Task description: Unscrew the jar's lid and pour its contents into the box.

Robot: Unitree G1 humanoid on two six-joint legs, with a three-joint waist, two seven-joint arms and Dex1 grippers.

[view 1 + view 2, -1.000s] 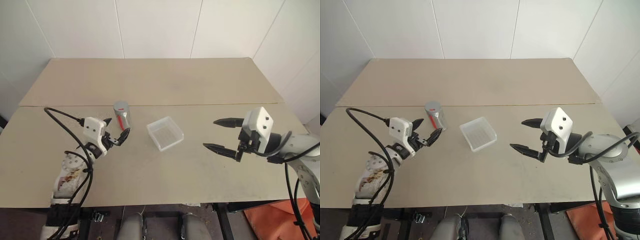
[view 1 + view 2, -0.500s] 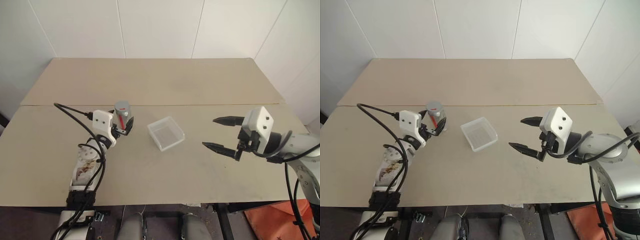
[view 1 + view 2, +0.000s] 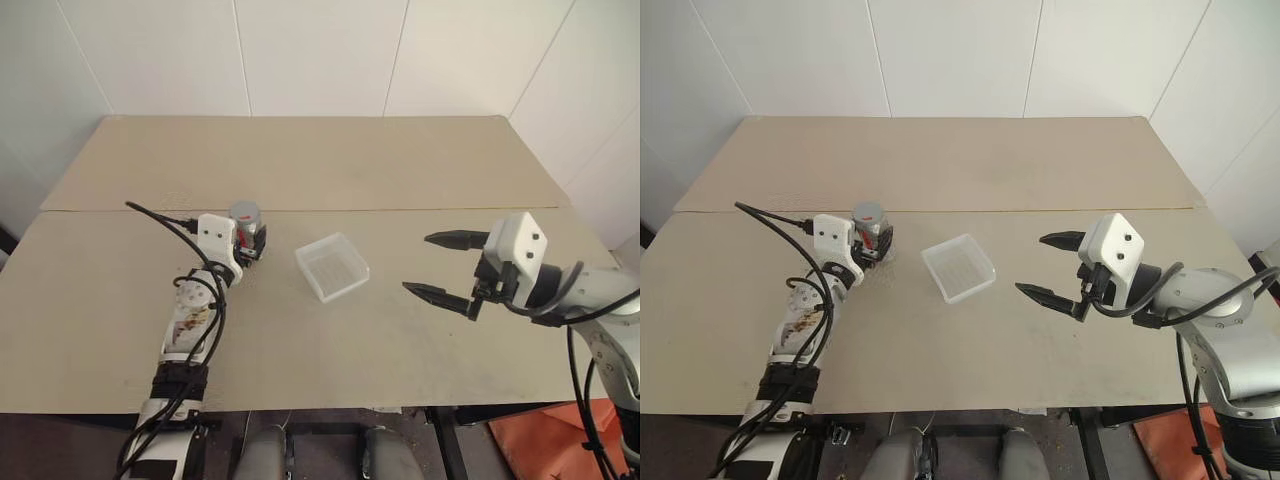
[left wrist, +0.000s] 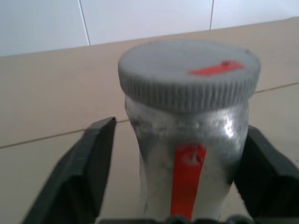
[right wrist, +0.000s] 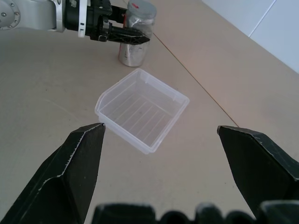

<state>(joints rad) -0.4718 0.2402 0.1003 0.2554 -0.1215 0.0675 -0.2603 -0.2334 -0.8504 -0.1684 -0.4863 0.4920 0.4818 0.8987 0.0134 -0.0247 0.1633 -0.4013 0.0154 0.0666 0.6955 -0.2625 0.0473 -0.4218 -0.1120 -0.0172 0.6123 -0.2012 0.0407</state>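
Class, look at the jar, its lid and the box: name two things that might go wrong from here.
1. The left gripper fingers straddle the jar below the lid; a loose grip may let it spin or tip.
2. The box is shallow and light, so the pour may overshoot or nudge it.

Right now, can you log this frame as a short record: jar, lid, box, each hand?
jar: upright on the table, to the robot's left of the box
lid: still screwed on, grey, red mark on top
box: clear tray near the table's middle, looks empty
left hand: around the jar's body below the lid, one finger on each side; full contact unclear
right hand: open, hovering to the box's right, holding nothing
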